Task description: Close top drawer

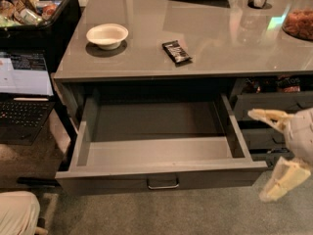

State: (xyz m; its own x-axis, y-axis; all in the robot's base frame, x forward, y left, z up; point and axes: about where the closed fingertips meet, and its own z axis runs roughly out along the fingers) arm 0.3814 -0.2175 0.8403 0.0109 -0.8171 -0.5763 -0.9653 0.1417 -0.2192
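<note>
The top drawer (161, 177) is a wide grey drawer pulled far out from under the grey counter (195, 38). Its inside looks empty. A small metal bar pull (163, 183) sits at the centre of its flat front. My gripper (269, 153) is at the right edge of the view, just right of the drawer's front right corner and apart from it. Its two pale fingers (266, 115) are spread wide, one high and one low, with nothing between them.
A white bowl (107, 35) and a dark snack packet (176, 51) lie on the counter. Narrower grey drawers (274, 104) stand partly open at the right, with snacks inside. A laptop (24, 97) sits at the left, below a black bin of snacks (29, 9). Carpet lies in front.
</note>
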